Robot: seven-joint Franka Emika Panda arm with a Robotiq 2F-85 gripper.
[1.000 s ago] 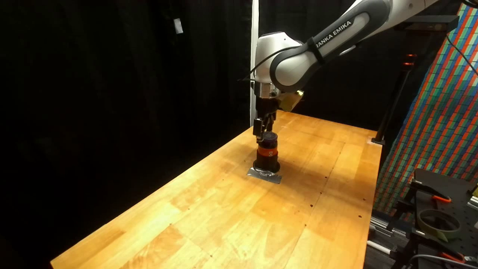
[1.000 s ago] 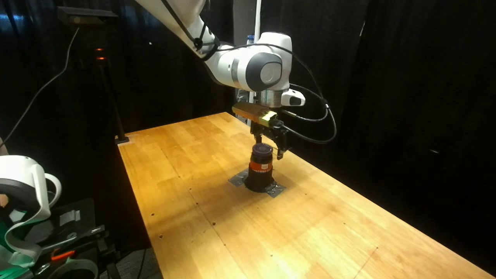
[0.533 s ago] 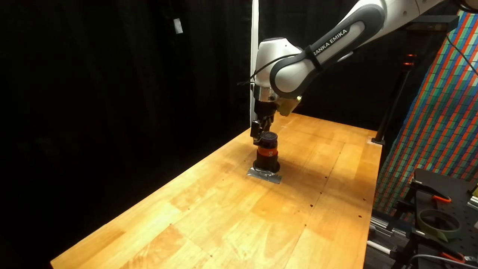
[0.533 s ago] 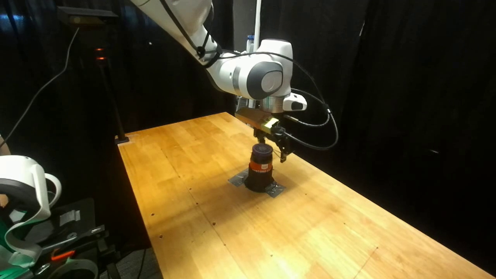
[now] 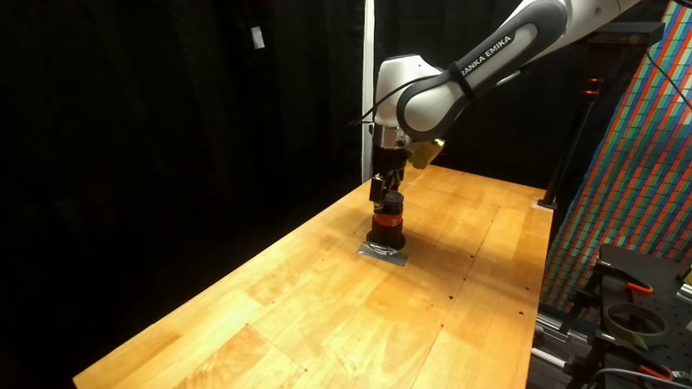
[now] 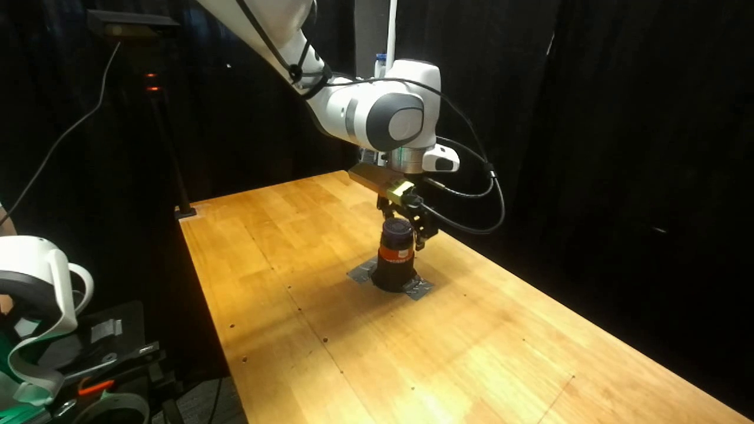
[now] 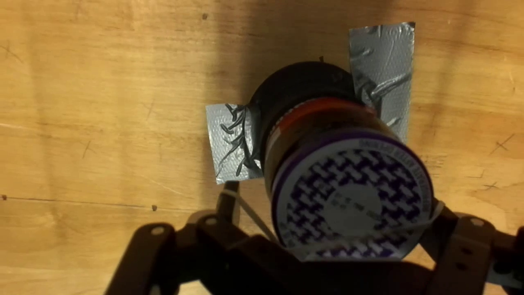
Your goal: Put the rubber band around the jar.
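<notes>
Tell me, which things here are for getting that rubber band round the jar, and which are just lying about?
For the job:
jar
pincer, open
rubber band, stretched across the pincer
black base under the jar
silver tape on the base

Just lying about:
roll of tape
orange thing near it, unclear what

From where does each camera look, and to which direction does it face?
In an exterior view, the camera sits higher than the wooden table, facing obliquely down; the arm slants down from upper right.
In an exterior view, it is likewise raised, facing the jar; the arm slants down from upper left.
In the wrist view, it looks down from the wrist onto the lid; the end effector shows along the bottom.
Both exterior views share table, jar and arm.
</notes>
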